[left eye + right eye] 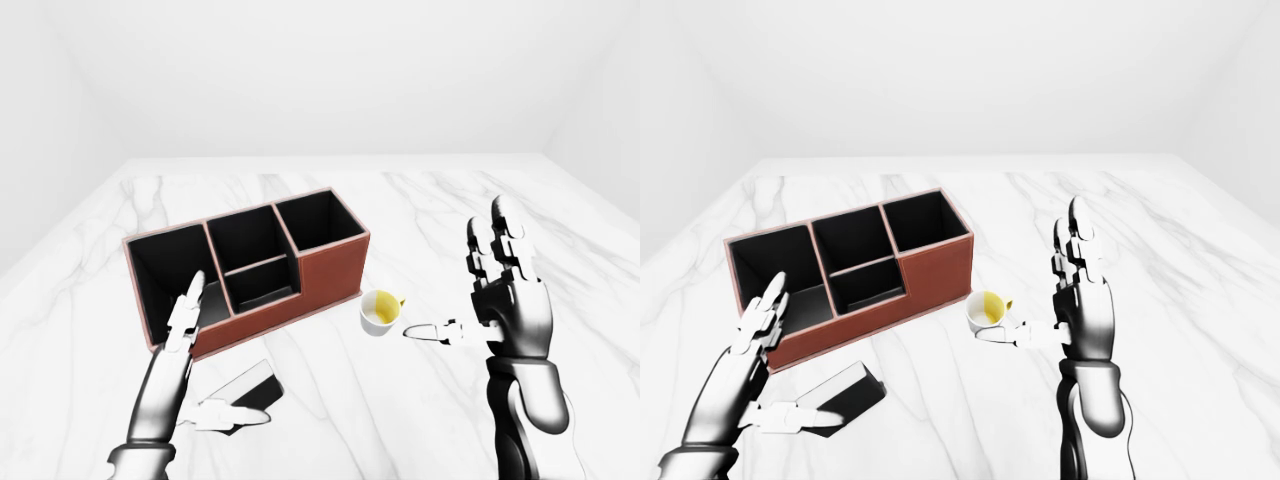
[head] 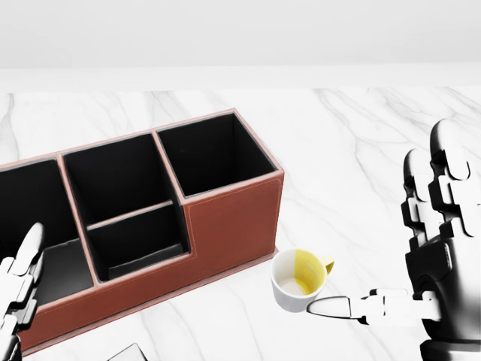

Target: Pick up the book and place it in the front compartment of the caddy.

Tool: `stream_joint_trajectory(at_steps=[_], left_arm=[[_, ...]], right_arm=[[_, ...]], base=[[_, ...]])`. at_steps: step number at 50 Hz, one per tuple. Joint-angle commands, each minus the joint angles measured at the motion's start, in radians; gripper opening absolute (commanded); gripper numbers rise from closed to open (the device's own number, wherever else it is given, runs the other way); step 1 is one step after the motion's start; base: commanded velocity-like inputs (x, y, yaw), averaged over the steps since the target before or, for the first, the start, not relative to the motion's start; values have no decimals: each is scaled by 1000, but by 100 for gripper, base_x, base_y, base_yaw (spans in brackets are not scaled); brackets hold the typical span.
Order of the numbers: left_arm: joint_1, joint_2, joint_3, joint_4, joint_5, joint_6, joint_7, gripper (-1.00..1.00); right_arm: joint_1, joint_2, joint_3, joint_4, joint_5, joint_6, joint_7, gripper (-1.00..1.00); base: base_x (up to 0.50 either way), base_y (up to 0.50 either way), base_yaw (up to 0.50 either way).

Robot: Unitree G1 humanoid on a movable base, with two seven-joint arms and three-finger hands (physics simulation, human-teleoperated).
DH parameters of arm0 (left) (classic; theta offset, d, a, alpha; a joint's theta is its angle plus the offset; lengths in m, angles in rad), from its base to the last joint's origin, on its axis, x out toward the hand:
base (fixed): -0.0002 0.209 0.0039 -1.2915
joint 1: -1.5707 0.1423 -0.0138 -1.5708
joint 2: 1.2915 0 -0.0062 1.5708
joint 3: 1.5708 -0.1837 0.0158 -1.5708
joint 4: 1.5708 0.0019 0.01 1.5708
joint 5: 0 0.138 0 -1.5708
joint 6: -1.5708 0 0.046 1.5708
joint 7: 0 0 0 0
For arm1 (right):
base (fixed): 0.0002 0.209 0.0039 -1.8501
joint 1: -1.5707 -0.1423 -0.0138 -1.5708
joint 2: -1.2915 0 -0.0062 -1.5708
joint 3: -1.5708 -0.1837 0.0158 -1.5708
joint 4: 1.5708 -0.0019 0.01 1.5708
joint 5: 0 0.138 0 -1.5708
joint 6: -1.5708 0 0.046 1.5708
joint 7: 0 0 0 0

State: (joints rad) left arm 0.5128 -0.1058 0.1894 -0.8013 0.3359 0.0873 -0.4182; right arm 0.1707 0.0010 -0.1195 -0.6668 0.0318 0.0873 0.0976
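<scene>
While both the left hand [image 1: 170, 375] and right hand [image 1: 510, 300] hang spread and empty, the flat dark book [image 1: 845, 395] lies on marble at the leather-look caddy's [image 1: 250, 265] six o'clock, seemingly aimed toward two o'clock.

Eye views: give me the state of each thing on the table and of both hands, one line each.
Book: lying flat on the table, below the caddy in the picture, not yet picked up.
Caddy: upright, all compartments empty.
Cup: upright, nothing in it that I can see.
Left hand: open, fingers straight, thumb lying over the book's near edge.
Right hand: open, raised, holding nothing, thumb pointing toward the cup.
</scene>
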Motion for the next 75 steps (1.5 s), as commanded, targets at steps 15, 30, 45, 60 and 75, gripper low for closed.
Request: stream_joint_trajectory(at_steps=[15,30,45,60,75], left_arm=[[14,-18,31,109,87,0,-43,100],[-2,-1,51,219,95,0,-57,100],[-15,8,62,258,172,0,-74,100],[-10,17,61,272,252,0,-101,100],[-1,19,68,343,256,0,-91,100]], right_arm=[[9,3,-16,14,3,0,4,99],[13,5,-1,20,-11,0,-4,99],[17,2,-5,32,-11,0,3,99],[16,4,-18,23,-5,0,7,99],[28,9,0,-12,-14,0,-7,99]], base=[[0,0,0],[0,0,0],[0,0,0],[0,0,0],[0,0,0]])
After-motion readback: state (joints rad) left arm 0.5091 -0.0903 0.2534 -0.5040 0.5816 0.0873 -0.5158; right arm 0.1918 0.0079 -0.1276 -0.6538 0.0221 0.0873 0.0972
